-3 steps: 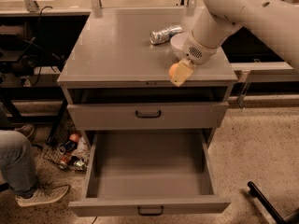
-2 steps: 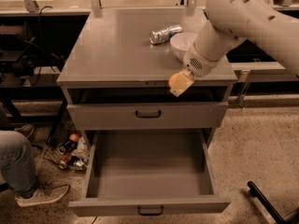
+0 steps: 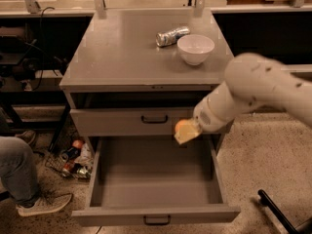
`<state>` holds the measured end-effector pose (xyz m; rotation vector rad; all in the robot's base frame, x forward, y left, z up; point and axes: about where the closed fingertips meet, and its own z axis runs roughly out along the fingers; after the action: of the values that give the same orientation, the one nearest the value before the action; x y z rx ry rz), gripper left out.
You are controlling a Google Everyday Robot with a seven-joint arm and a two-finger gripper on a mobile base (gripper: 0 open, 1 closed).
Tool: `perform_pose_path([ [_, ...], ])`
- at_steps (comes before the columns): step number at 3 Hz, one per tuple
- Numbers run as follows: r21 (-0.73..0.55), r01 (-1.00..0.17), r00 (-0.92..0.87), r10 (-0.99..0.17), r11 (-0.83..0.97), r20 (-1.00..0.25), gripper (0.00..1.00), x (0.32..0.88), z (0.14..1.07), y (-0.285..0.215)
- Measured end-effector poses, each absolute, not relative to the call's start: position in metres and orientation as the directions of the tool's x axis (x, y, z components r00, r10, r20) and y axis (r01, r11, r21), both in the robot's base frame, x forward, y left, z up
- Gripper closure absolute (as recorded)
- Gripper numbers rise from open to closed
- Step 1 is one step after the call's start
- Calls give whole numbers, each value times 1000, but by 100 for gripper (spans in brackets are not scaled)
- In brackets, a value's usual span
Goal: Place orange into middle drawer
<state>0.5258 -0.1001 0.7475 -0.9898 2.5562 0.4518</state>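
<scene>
The orange (image 3: 182, 126) is held in my gripper (image 3: 185, 132), at the end of my white arm coming in from the right. The gripper hangs just above the back right part of the open middle drawer (image 3: 151, 179), in front of the shut upper drawer front (image 3: 146, 122). The drawer is pulled far out and its flat grey inside is bare. Its dark bar handle (image 3: 156, 221) shows at the front edge.
On the cabinet top (image 3: 122, 52) stand a white bowl (image 3: 195, 48) and a crushed silver can (image 3: 171, 35). A person's leg and shoe (image 3: 29, 189) are at the lower left. Cans and clutter (image 3: 73, 162) lie on the floor left of the drawer.
My arm has come down and forward from the cabinet top's edge to just above the open drawer, carrying the orange. The bowl is now uncovered.
</scene>
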Motion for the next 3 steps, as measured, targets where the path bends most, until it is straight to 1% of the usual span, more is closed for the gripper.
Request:
perform_pose_path([
  [1, 207, -661, -709, -512, 721, -485, 100, 514, 702, -89],
  [2, 190, -655, -700, -491, 732, -519, 100, 522, 702, -87],
  [3, 193, -656, -701, -495, 729, -513, 100, 521, 702, -87],
])
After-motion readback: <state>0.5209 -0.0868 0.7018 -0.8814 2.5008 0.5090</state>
